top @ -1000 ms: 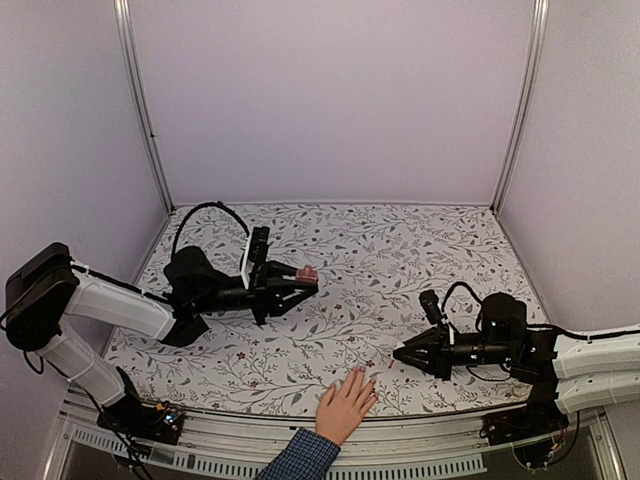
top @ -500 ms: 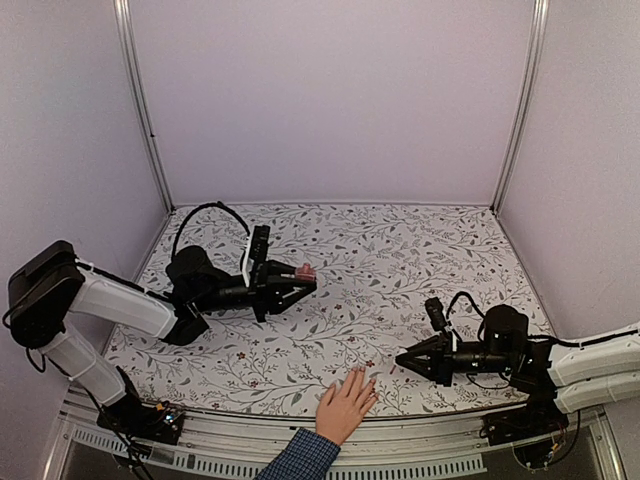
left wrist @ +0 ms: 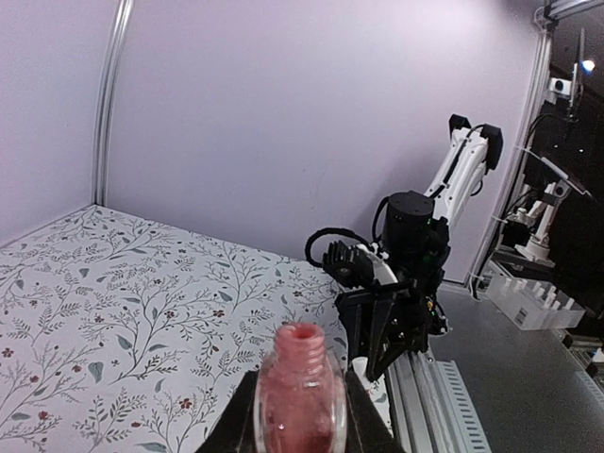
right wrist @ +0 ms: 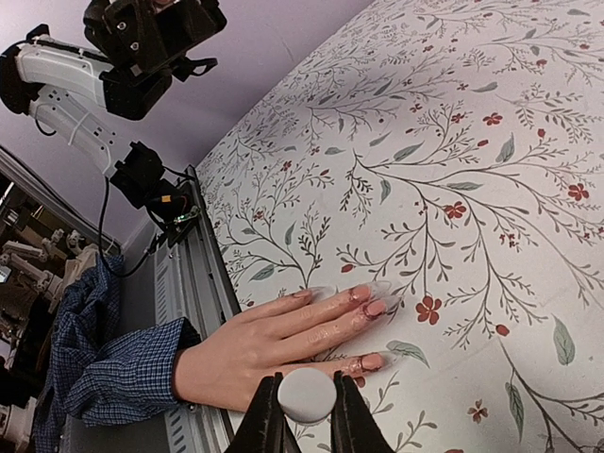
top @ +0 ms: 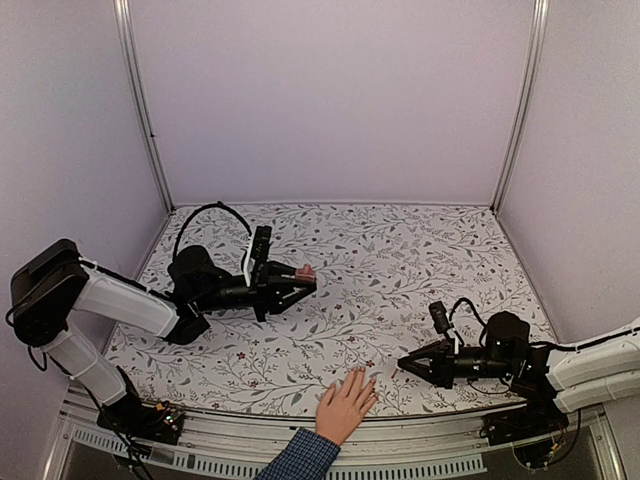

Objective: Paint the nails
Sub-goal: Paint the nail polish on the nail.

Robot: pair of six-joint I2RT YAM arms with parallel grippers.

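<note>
Top external view: a hand point(top: 345, 405) in a blue checked sleeve point(top: 300, 458) lies flat, palm down, at the counter's point(top: 400, 260) 6 o'clock edge, fingers aimed toward 1 o'clock. The right claw point(top: 402, 364) sits low at about 4 o'clock, its tip just beside the fingertips. From the right wrist, that claw is clenched on a round white cap point(right wrist: 307, 394). Whatever hangs below the cap is hidden. The nails point(right wrist: 375, 308) lie just beyond it, looking glossy pink on the fingers that show. At 9 o'clock the left claw point(top: 298, 282) is raised off the floral cloth, grasping a pink bottle point(left wrist: 302, 392) with an open neck. Any label on the bottle is too blurred to read.
</note>
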